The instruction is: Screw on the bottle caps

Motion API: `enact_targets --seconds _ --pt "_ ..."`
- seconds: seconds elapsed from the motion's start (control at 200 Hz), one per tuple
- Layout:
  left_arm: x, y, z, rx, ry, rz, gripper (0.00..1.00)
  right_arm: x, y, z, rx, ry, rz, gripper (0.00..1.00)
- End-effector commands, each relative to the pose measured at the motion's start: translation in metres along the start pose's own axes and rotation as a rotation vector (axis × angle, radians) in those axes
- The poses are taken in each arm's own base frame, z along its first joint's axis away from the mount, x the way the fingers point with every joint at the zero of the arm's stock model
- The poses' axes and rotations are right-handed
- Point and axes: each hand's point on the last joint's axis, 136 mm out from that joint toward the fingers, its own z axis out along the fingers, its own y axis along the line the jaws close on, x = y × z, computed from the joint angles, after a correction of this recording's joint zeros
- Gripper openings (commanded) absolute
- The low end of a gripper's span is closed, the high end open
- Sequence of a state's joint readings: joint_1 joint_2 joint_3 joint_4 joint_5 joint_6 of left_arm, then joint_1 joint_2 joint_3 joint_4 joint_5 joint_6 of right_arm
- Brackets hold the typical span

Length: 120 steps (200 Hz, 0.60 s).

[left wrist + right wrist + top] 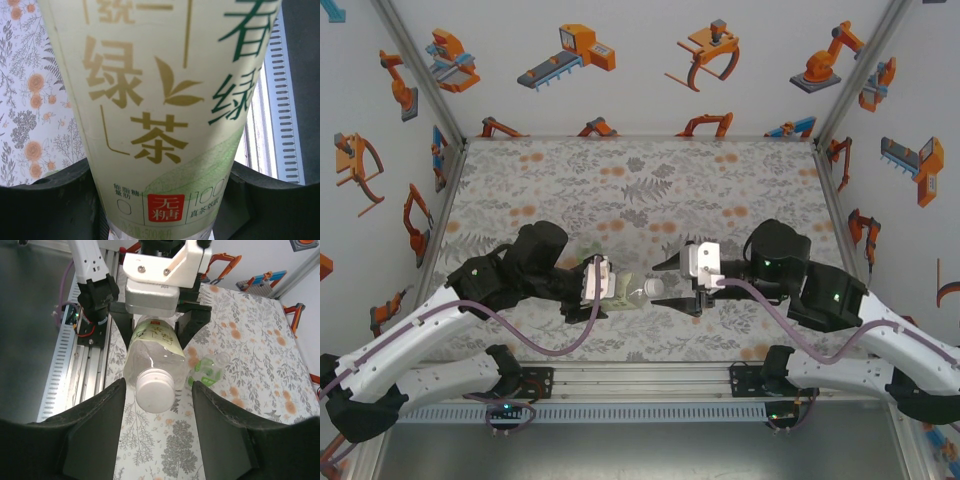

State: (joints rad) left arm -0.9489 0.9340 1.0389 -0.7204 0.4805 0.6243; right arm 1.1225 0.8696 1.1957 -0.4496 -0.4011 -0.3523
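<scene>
Around the bottle (151,340), the left gripper (608,285) is clamped; its white cap (155,389) sits between the spread fingers of the right gripper (668,286), seemingly untouched.

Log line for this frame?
left hand: shut on bottle | right hand: open around cap | spare bottle: uncapped on table

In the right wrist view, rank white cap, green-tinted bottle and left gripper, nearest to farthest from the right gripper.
1. White cap: inside the open right gripper.
2. Left gripper: clamping the capped bottle.
3. Green-tinted bottle: farthest back, on the table, right of view.
</scene>
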Motion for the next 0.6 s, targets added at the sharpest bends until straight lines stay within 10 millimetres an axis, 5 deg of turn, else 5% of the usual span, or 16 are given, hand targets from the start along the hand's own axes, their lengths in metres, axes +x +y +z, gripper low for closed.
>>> enact_targets --seconds 0.0,0.396,0.596 --pt "-0.01 -0.005 -0.007 0.015 -0.039 0.011 0.0 -0.001 0.004 -0.001 -0.015 -0.018 -0.049 0.51" --pt "-0.012 -0.004 -0.006 0.012 -0.044 0.019 0.0 0.006 0.001 0.003 0.001 0.002 -0.033 0.3" --pt "-0.011 0.002 -0.003 -0.015 -0.044 0.018 0.0 0.006 -0.02 0.002 0.132 -0.044 0.136 0.0"
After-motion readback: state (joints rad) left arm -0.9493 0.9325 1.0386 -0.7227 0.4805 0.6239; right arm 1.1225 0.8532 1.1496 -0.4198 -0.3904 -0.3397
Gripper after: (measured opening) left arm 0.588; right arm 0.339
